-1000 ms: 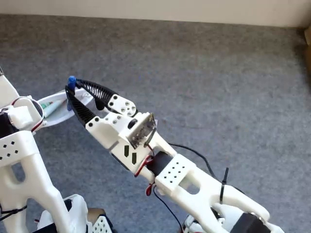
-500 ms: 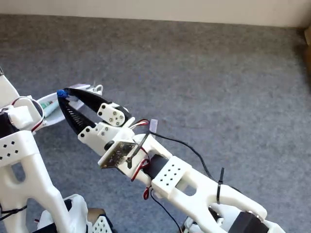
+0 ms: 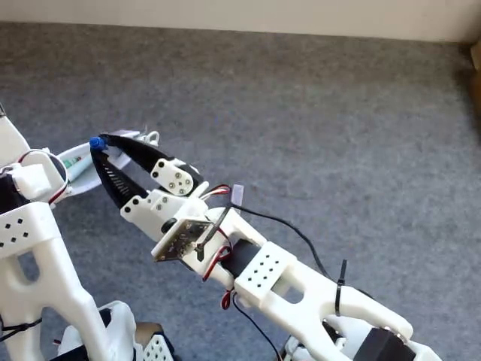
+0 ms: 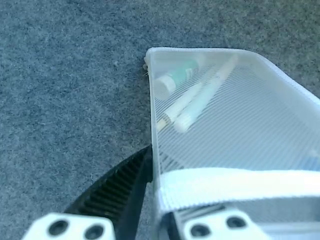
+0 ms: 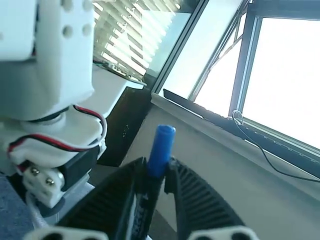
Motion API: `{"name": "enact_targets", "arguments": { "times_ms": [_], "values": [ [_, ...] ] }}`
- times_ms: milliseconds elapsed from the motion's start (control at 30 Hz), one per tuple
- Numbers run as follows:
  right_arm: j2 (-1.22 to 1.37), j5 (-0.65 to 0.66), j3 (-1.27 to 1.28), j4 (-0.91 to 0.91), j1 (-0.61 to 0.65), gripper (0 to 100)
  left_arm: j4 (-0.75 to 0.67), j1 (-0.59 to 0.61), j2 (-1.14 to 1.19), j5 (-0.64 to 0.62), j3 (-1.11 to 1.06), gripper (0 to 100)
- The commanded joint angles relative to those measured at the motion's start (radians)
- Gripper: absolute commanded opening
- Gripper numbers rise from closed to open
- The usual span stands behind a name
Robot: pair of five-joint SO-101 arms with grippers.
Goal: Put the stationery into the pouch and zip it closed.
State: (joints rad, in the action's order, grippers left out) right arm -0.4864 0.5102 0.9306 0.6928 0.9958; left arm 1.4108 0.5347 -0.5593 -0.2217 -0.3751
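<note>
The white mesh pouch (image 3: 79, 162) hangs at the left of the high view, and my left gripper (image 4: 155, 200) is shut on its white edge band. Through the mesh I see a green-banded tube (image 4: 175, 80) and white pens (image 4: 200, 102) inside the pouch (image 4: 240, 125). My right gripper (image 3: 99, 147) stretches in from the lower right and is starting to open around a blue-capped pen (image 3: 96, 143) right at the pouch's upper edge. In the right wrist view the blue pen (image 5: 161, 145) sticks up between the black fingers (image 5: 190, 195) of the gripper (image 5: 156, 172).
Grey carpet (image 3: 338, 113) covers the whole work surface, with open floor to the right and back. A pale wall strip (image 3: 225, 11) runs along the far edge. The left arm's white body (image 3: 30, 226) stands at the lower left, close to the right gripper.
My right gripper has rolled its wrist and carried the blue pen down and left toward the pouch, then started to open. The left arm and pouch have not moved.
</note>
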Motion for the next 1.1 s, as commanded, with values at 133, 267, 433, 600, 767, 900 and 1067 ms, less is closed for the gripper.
{"name": "enact_targets", "arguments": {
  "times_ms": [133, 267, 433, 600, 767, 900, 1067],
  "values": [
    [-0.007, 0.012, -0.053, 0.021, 0.01, 11.9, -0.021, 0.004, -0.004, 0.002, -0.005, 1],
    [-0.008, 0.012, -0.053, 0.021, 0.012, 11.9, -0.021, 0.004, -0.004, 0.002, -0.005, 1],
    [-0.01, 0.014, -0.053, 0.021, 0.012, 11.9, -0.021, 0.004, -0.004, 0.002, -0.005, 1],
    [-0.019, 0.014, -0.053, 0.021, 0.044, 11.9, -0.021, 0.004, -0.004, 0.002, -0.005, 1],
    [-0.019, 0.014, -0.051, -0.022, 0.07, 11.9, -0.021, 0.004, -0.004, 0.002, -0.005, 1],
    [-0.027, 0.011, -0.061, -0.073, 0.065, 11.9, -0.021, 0.004, -0.004, 0.002, -0.005, 1],
    [-0.124, 0.011, -0.061, -0.199, 0.064, 11.9, -0.021, 0.004, -0.004, 0.002, -0.005, 1]
  ]
}}
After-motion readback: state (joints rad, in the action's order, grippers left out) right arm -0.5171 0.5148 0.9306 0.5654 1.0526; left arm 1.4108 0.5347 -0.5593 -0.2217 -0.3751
